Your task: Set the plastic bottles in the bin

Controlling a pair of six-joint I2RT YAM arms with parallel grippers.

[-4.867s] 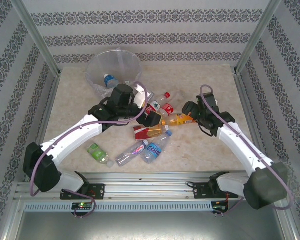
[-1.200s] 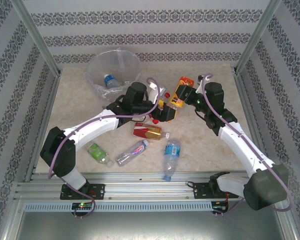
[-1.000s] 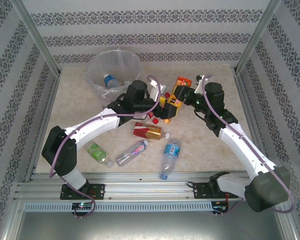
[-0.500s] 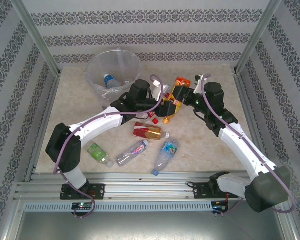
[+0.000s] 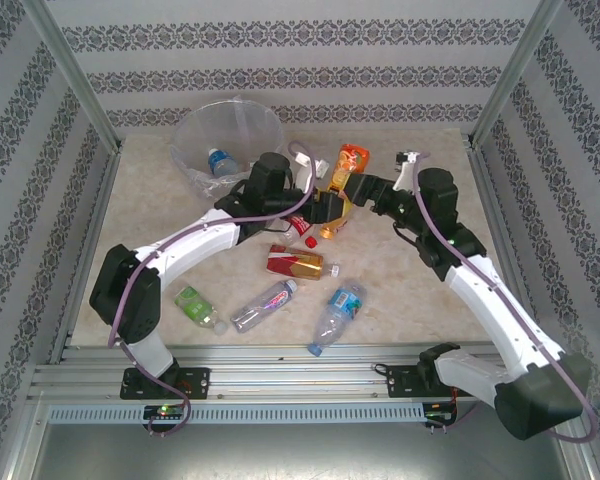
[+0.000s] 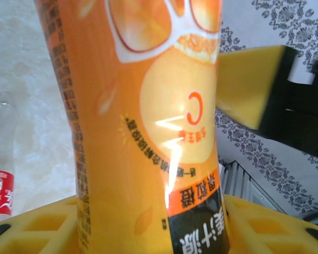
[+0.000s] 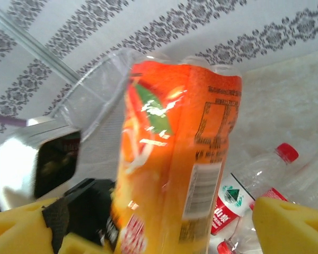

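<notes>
**Surface and enclosure.** The counter [image 5: 150, 230] is pale and marbled. Walls [image 5: 280, 75] papered in grey ornamental stripes close it on the left, far and right sides. Metal frame posts [image 5: 75, 80] rise at the far corners, and a metal rail [image 5: 280, 365] runs along the near edge.

**Far left.** The bin [image 5: 195, 150] stands in the corner with its clear liner crinkled. One blue-labelled bottle [image 5: 218, 160] lies inside. Open counter runs along the left wall nearer than the bin.

**Near left to centre.** Four bottles lie flat:
- a green-labelled bottle [image 5: 195, 307]
- a pink-labelled bottle [image 5: 263, 303]
- a red-and-gold bottle [image 5: 298, 263]
- a blue bottle [image 5: 335, 312], close to the near edge with its cap towards the rail

**Centre.** The left pincer [image 5: 328, 207] is clamped on the orange bottle [image 5: 348, 170]. The bottle is held off the counter with its cap end lowest. In the left wrist view, yellow pads [image 6: 32, 227] sit against both sides of the label. Red-labelled bottles [image 5: 302, 222] lie beneath the left arm; they are partly hidden, possibly two.

**Right of centre.** The right pincer [image 5: 365, 186] is spread wide around the orange bottle's upper part. In the right wrist view, its right pad [image 7: 286, 227] stands clear of the bottle.

**Far right.** Open counter extends from the right arm to the right wall.
</notes>
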